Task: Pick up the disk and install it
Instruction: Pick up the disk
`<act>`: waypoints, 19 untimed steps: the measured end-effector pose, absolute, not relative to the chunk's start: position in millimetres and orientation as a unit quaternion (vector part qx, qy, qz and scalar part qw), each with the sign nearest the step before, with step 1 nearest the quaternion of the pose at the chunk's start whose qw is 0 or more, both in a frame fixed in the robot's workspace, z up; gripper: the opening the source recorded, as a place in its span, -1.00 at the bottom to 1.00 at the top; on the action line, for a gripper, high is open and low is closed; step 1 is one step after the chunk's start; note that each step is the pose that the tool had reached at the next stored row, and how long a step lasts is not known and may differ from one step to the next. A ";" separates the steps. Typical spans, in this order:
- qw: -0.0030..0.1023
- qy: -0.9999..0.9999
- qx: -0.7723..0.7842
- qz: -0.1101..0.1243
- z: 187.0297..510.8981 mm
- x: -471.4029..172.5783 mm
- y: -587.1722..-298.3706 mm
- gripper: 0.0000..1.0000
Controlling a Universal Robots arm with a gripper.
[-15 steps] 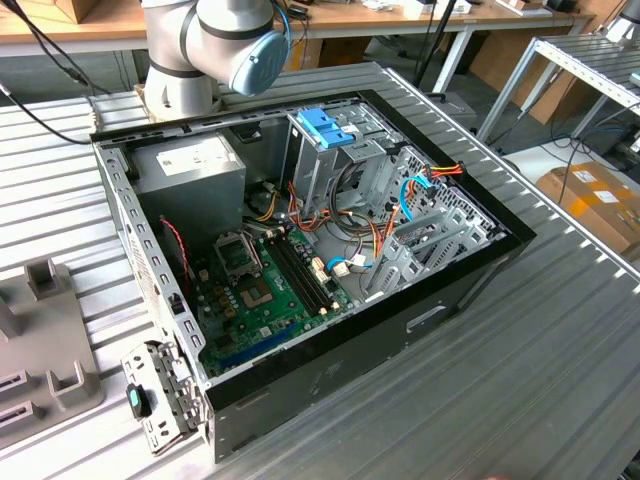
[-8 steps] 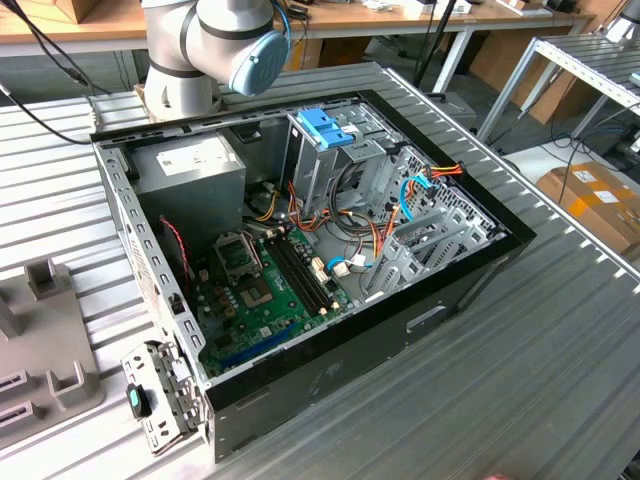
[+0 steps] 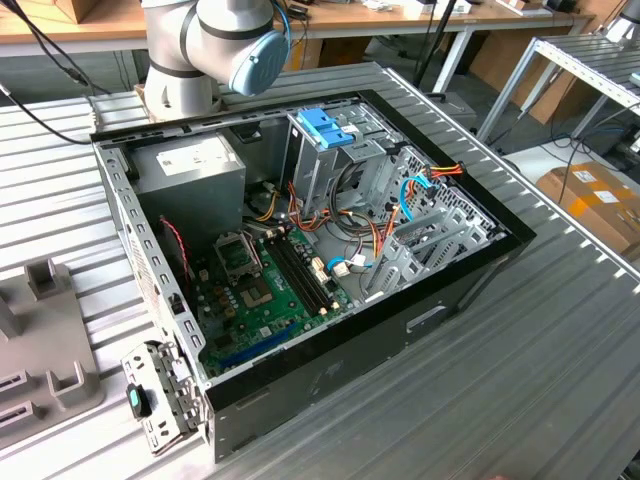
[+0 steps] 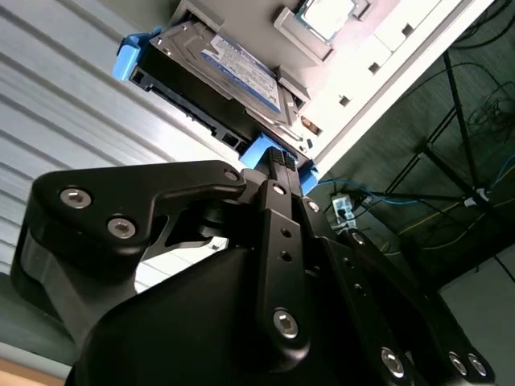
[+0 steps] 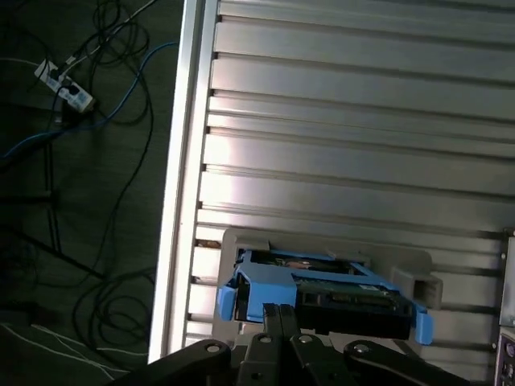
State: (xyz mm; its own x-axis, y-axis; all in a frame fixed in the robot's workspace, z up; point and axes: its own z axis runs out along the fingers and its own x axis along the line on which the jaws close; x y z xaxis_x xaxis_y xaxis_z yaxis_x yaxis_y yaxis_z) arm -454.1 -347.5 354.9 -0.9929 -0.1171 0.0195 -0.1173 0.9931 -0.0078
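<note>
One robot arm [image 3: 215,45] stands at the far edge of a ribbed metal table [image 3: 560,340], behind one open computer case [image 3: 440,300] lying on its side. Inside the case I count one large grey power-supply box [image 3: 195,170], one green motherboard [image 3: 255,300], one upright metal cage [image 3: 315,175] topped by one blue plastic bracket [image 3: 325,127], and several bundles of coloured cables running between them. One grey moulded fixture [image 3: 45,330] sits on the table at the exterior view's left, apart from the case.

One disk [image 5: 338,293] shows in both wrist views. It is a flat metal drive with a white-and-blue label, framed by a light-blue carrier. It lies cradled in one pale grey holder [image 5: 402,261] on the table, near the table's edge, with loose cables on the floor beyond.

One gripper [image 5: 278,310] is at the disk's end. Its jaws are drawn narrow, almost together, with their tips above the blue carrier and blue plastic visible on either side of them. I cannot tell whether they actually pinch the plastic.
</note>
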 end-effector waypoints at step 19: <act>0.008 -0.970 0.245 0.006 354.7 -454.5 -347.4 -0.79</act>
